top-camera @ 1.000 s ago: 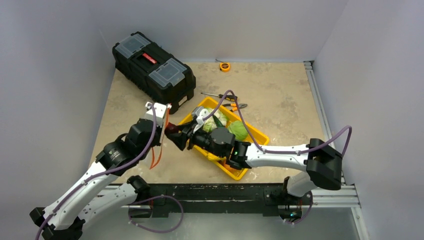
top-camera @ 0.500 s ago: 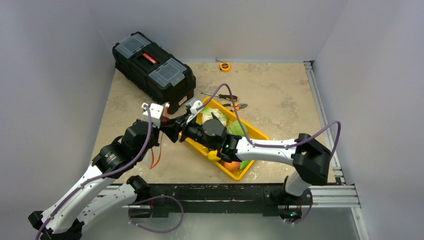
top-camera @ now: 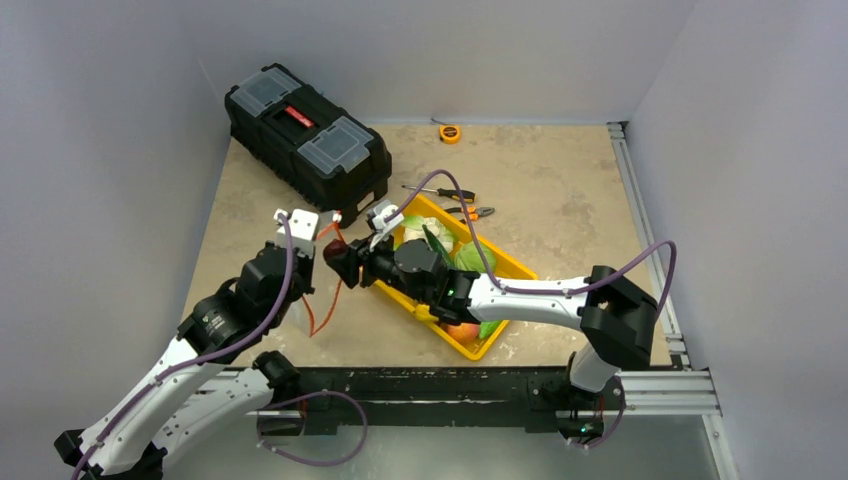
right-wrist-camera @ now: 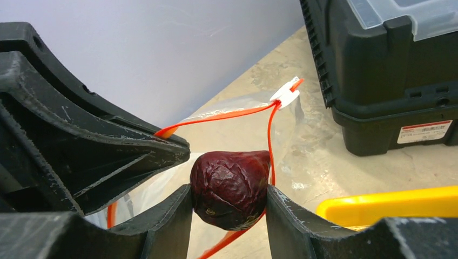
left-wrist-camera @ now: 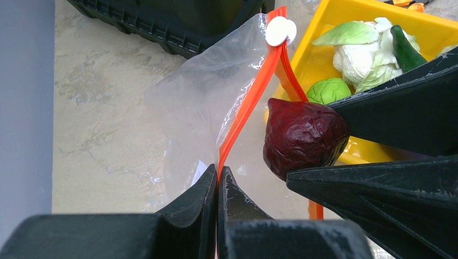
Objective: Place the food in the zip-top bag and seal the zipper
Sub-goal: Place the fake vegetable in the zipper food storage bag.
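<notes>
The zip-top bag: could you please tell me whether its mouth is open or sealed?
Open: the two orange strips of the zipper spread apart below the white slider, the left pincer pinching one.

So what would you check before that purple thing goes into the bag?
1. The left gripper pinches the zipper: ok.
2. The right gripper grips the beet: ok.
3. The bag has its mouth parted: ok.
4. The beet is past the zipper, inside the mouth: cannot tell.
5. The slider sits at the zipper's end, out of the way: ok.
</notes>
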You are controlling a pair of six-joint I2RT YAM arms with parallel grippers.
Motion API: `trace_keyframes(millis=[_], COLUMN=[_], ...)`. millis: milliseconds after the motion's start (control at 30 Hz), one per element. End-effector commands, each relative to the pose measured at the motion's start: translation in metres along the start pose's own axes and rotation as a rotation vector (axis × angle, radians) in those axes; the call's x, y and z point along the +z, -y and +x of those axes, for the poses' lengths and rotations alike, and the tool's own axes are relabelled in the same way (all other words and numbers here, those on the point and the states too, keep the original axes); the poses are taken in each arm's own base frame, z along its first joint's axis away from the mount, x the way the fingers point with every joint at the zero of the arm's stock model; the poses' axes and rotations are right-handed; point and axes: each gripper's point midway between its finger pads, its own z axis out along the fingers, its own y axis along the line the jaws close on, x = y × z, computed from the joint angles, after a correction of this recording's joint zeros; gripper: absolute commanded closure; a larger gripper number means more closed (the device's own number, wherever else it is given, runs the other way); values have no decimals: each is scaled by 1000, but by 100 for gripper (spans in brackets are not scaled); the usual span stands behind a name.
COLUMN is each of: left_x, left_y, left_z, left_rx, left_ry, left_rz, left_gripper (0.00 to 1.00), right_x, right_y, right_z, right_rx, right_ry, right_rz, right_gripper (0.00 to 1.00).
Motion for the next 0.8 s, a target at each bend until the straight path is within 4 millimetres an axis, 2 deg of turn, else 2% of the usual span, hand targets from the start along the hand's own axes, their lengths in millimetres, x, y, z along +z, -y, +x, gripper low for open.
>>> trace_keyframes(millis=[0, 233, 500, 633, 767], left_x=[1, 2, 2, 3, 4], left_y=[-3, -2, -2, -2, -2], left_z=[-9, -8, -9, -8, -9], left_rx=[-14, -6, -6, -7, -2], left_ry=[38, 29, 29, 30, 25], left_rz=[-21, -19, -22, -24, -24], left_gripper=[100, 100, 100, 100, 100], right_x=[5, 8, 2, 0, -4], right_y=[-8, -24, -24, -25, -23], right_z=[-24, -28, -28, -30, -35], right_rx=[12, 16, 11, 12, 1], right_ry=[43, 21, 12, 13, 20], right_rz=[5, -59, -68, -70, -62], right_gripper=[84, 60, 35, 30, 30])
